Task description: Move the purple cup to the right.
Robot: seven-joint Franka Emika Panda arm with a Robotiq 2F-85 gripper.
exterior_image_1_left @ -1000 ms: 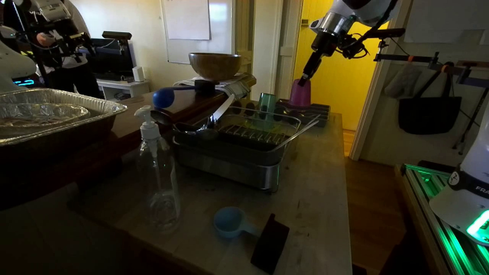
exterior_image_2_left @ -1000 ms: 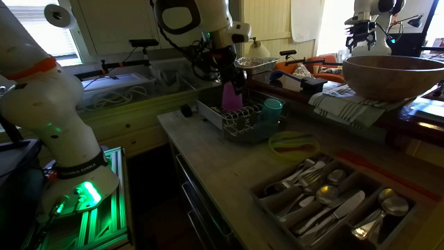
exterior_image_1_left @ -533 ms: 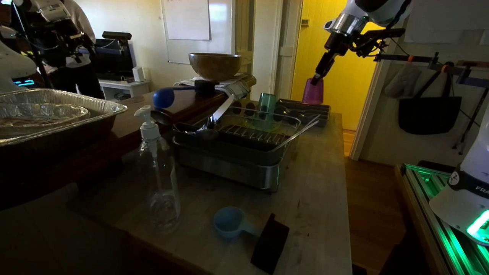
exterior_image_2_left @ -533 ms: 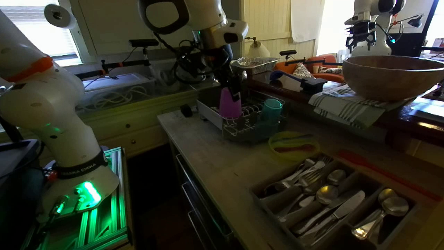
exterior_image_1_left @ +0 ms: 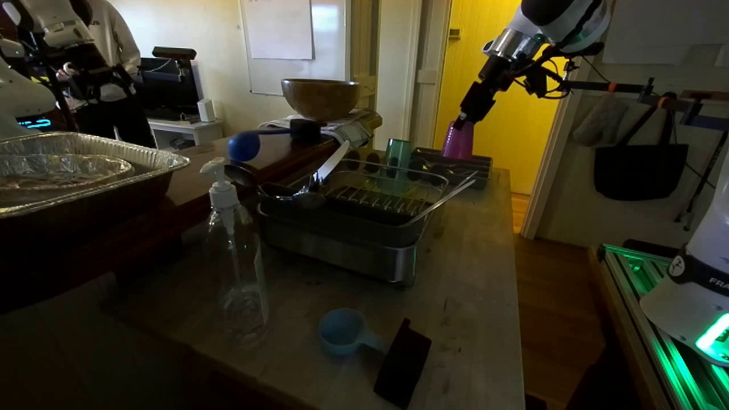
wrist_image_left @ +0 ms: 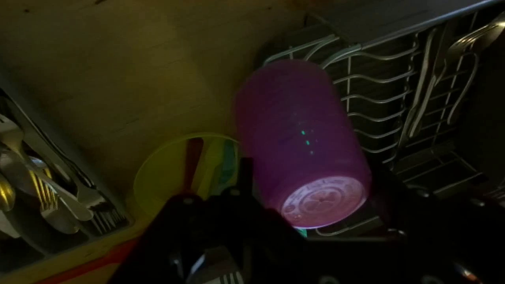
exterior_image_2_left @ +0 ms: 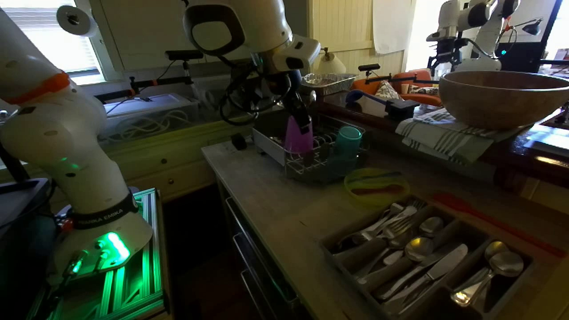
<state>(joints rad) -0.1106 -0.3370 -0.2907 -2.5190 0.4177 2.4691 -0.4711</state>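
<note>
The gripper (exterior_image_1_left: 461,122) pinches the purple cup (wrist_image_left: 296,126), upside down and tilted, near the dish rack (exterior_image_2_left: 270,147), in which some cutlery (exterior_image_1_left: 333,162) rests.

the gripper (wrist_image_left: 309,173) has the purple cup (wrist_image_left: 296,126) pinned between its dark fingers (wrist_image_left: 247,177), pale base (wrist_image_left: 325,201) turned back toward the wrist camera, the far end pointing out and away! past the tips, off to the left, wooden counter (wrist_image_left: 158,59). over to the gripper's right, a wire rack (wrist_image_left: 378,27), metal cutlery (wrist_image_left: 483,36) lying in it, the cup covering one corner from here. swing left: a yellow bowl (wrist_image_left: 158,169) shows just outside the finger on that side, red, yellow and teal pieces (wrist_image_left: 193,157) inside. farther left, a grey tray (wrist_image_left: 63,145) of forks (wrist_image_left: 75,206), and alongside its edge a red strip (wrist_image_left: 102,258) that disappears behind the gripper's nearly black body.
</note>
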